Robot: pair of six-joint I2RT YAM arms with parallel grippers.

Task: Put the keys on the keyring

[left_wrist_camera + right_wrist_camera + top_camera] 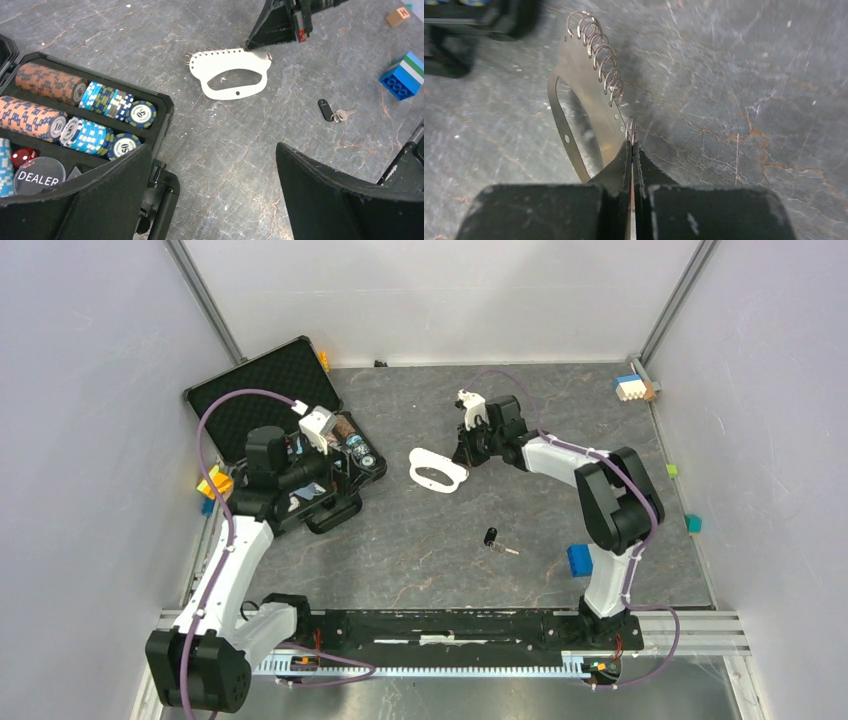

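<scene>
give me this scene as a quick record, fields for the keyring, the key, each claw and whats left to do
keyring: flat loop, wire rings along one edge, on the table
key: black head, lying on the table apart from the keyring, untouched
right claw: shut, pinching the keyring's ringed edge
left claw: open, empty, hovering beside the open chip case
left to do: key not yet on keyring

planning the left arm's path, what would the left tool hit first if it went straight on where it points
The left tool would most likely meet bare table beside the chip case, short of the keyring; depth is unclear.
</scene>
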